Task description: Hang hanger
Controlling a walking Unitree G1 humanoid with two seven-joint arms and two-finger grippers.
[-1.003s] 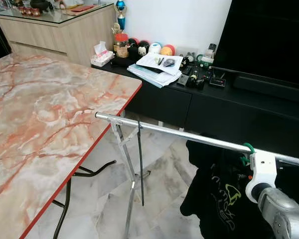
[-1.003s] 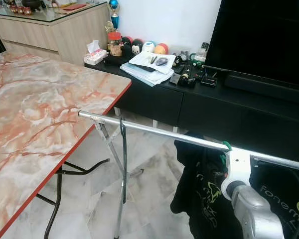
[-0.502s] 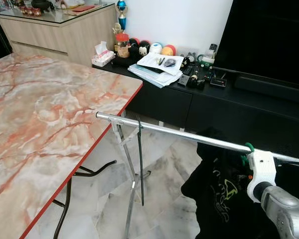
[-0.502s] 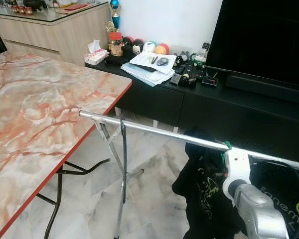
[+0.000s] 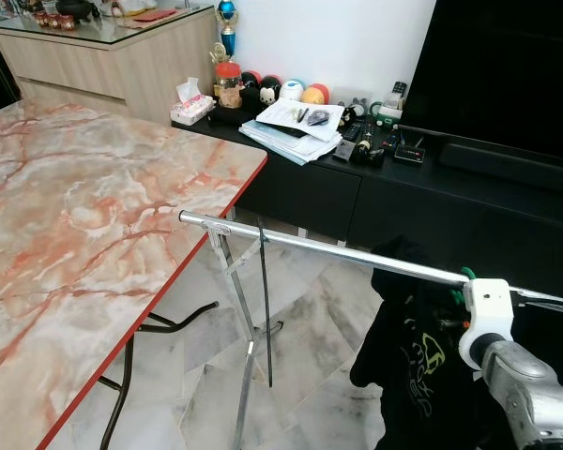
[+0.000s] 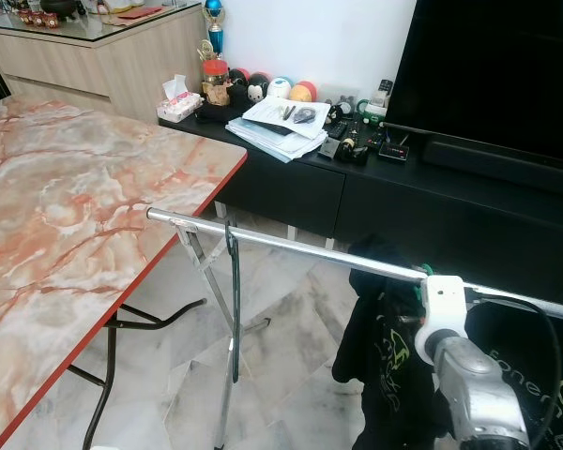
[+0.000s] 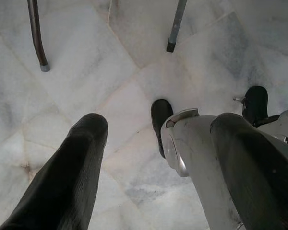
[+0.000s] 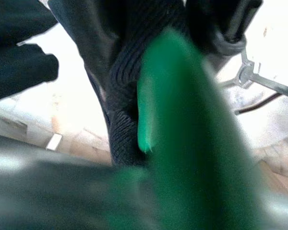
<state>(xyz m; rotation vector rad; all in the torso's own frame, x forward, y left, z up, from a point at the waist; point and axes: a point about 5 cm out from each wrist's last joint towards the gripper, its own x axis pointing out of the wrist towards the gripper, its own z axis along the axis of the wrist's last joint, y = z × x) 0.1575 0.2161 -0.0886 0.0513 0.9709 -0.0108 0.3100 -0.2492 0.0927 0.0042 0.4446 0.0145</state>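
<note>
A green hanger hook point(image 5: 468, 276) sits at the silver rail point(image 5: 310, 247) of a drying rack. From it hangs a black printed garment point(image 5: 415, 356), bunched up just below the rail. My right gripper point(image 5: 472, 292) is at the hook, hidden behind the arm's white wrist point(image 5: 489, 311). In the right wrist view the green hanger point(image 8: 182, 124) is blurred and very near, with the garment's black knit collar point(image 8: 127, 96) behind it. My left gripper point(image 7: 158, 125) hangs open over the marble floor, holding nothing.
A marble-patterned table point(image 5: 94, 216) with a red edge stands to my left, close to the rail's free end. The rack's folding legs point(image 5: 239, 309) and a black strap point(image 5: 265, 309) hang below. A black TV console point(image 5: 403, 197) with papers and clutter runs behind.
The black garment has shifted a little to the right and its top has bunched up higher toward the rail. The right wrist has stayed at the hook.
</note>
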